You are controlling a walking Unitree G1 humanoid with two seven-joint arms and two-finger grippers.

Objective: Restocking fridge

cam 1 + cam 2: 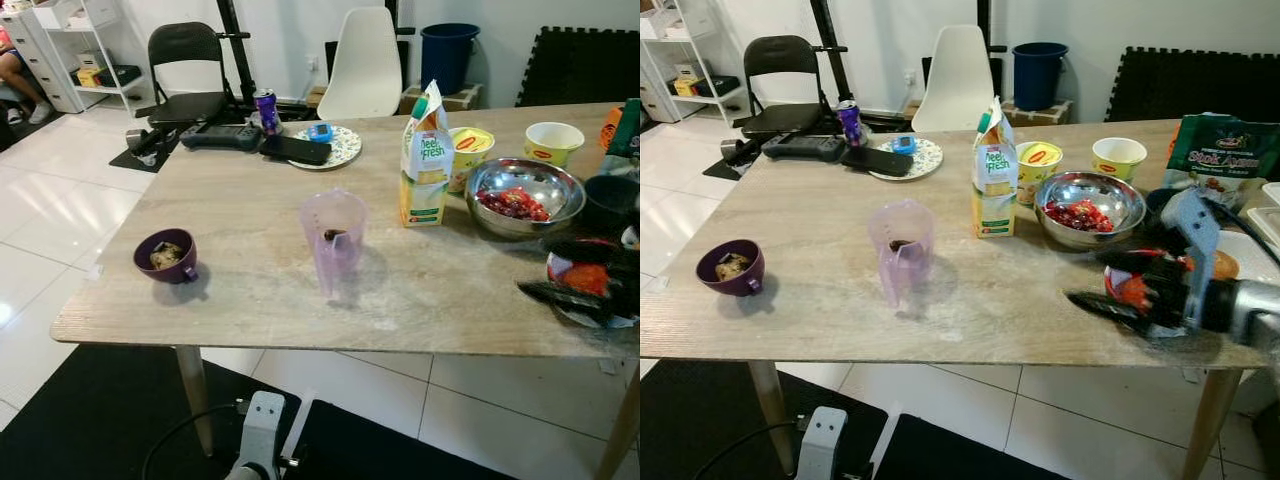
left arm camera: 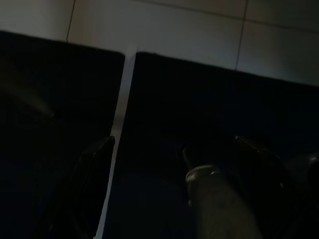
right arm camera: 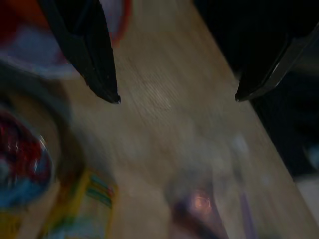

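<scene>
Right gripper (image 1: 1110, 280) held open over the table's (image 1: 830, 215) right end.

The right arm is stretched level above the right edge, its fingers spread wide and aimed toward the middle, empty. The carton (image 1: 994, 170) stands upright at mid-table toward the far edge, just beside the steel bowl (image 1: 1089, 207). The jug (image 1: 902, 250) stands mid-table, the purple cup (image 1: 731, 267) by the near left corner. The left gripper (image 2: 174, 164) hangs over the dark mat, fingers apart.
</scene>
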